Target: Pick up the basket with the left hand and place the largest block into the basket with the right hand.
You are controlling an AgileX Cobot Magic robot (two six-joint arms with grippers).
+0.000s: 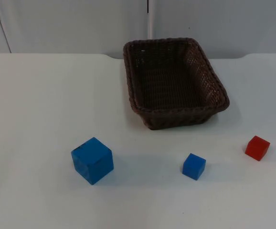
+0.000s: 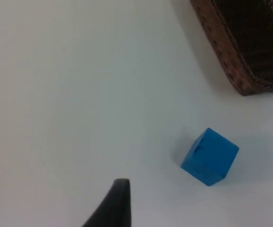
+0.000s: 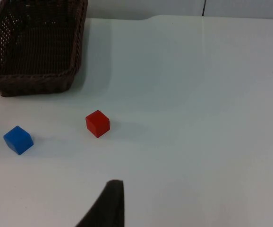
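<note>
The large blue block (image 1: 92,160) sits nearest on the white desk (image 1: 33,105), with a small blue block (image 1: 194,166) and a small red block (image 1: 257,148) well apart to its right. Behind them the dark woven basket (image 1: 176,114) rests empty near the grey partition wall (image 1: 71,24), nothing standing between it and the blocks. The left tool (image 2: 113,205) hangs above bare desk near the large block, the right tool (image 3: 107,203) near the red one; how far either is open I cannot tell.
</note>
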